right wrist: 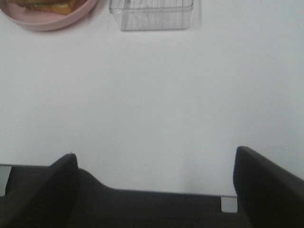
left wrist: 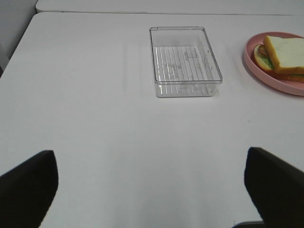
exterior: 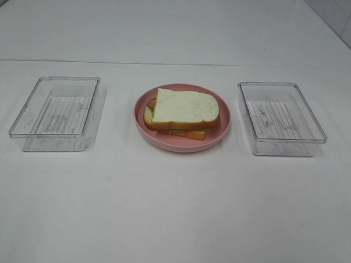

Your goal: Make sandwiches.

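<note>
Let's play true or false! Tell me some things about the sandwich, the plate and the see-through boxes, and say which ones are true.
1. The sandwich sits on the pink plate. True.
2. The left tray holds bread slices. False: it looks empty.
3. The plate is between the left tray and the right tray. True.
4. The top of the sandwich is a slice of yellow cheese. False: it is white bread with an orange-brown crust.
5. The left end effector is squeezing the sandwich. False: it is open, away from the plate, holding nothing.
6. The right end effector is open over bare table. True.
</note>
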Robot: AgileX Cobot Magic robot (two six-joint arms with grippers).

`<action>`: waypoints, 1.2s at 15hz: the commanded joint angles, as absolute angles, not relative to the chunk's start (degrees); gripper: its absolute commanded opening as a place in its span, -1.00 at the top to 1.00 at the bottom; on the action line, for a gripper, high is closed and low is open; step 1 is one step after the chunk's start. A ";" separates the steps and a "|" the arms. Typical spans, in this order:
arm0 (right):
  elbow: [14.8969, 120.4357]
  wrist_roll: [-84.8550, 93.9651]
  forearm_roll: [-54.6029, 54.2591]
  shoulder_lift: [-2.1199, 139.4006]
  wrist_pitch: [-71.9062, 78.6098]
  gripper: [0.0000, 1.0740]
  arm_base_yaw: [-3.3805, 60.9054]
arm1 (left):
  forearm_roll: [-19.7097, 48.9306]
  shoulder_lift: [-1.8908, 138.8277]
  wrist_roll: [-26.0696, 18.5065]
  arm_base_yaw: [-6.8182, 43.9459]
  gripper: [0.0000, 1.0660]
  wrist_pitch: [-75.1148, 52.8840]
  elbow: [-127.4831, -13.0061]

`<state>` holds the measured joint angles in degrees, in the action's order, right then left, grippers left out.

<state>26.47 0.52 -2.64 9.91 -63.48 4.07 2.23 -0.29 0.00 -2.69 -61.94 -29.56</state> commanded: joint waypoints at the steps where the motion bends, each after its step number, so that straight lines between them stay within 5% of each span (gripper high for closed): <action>1: 26.30 1.26 -2.46 0.34 -62.85 -0.58 4.07 | 2.98 -1.26 0.46 -2.86 -0.88 -61.31 -29.56; 18: 25.95 2.52 -1.15 -2.06 -63.25 -0.58 3.95 | 3.44 -1.43 0.00 -2.86 -0.88 -61.31 -29.56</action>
